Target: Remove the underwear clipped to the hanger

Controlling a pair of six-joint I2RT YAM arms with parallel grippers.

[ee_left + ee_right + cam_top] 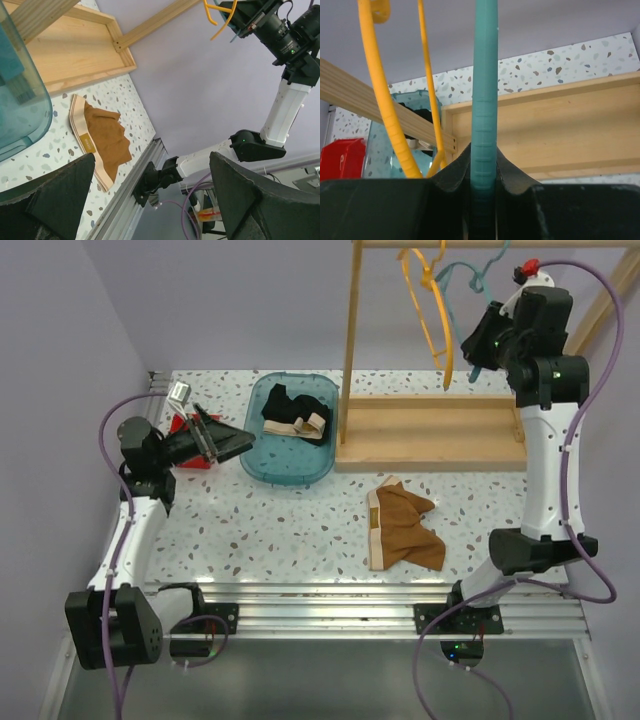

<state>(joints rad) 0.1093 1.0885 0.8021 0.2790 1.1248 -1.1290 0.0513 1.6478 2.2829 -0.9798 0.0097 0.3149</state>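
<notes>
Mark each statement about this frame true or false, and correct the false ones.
1. The brown underwear lies on the table, off any hanger. True.
2. The black underwear hangs from the yellow hanger. False: it lies in the teal bin, and the yellow hanger carries no cloth.
3. The right gripper is shut on the teal hanger. True.
4. The left gripper grips the brown underwear. False: it is open and holds nothing, with the brown underwear lying apart from it on the table.
</notes>
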